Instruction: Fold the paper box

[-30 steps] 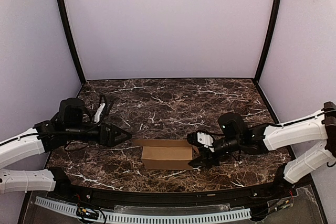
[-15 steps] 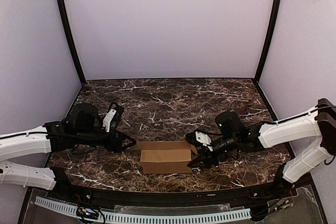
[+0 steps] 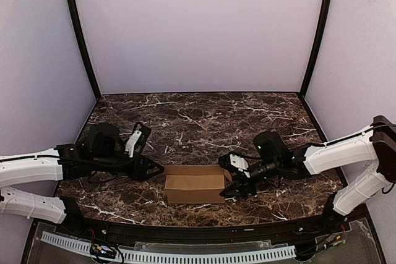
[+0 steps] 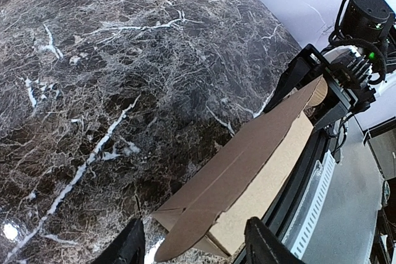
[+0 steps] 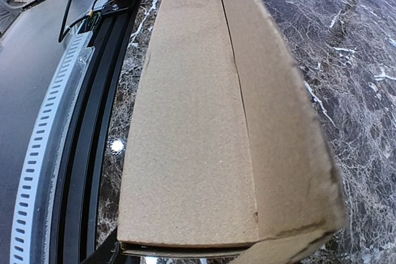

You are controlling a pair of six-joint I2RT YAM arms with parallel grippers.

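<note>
The left pincer (image 3: pixel 156 169) has swung in to the left end of the paper box (image 3: pixel 195 185) on the bench (image 3: pixel 204 122), narrowed but still spread around its open flap, while the right pincer (image 3: pixel 231 183) pinches the right end, so closing that flap looks next.

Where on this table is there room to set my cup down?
The back half of the table, up to the rear wall, is bare. The near middle is crowded: the paper box lies there, with left fingers and right fingers at its ends.

Top overhead; both wrists close on paper box (image 4: pixel 247 177).
</note>
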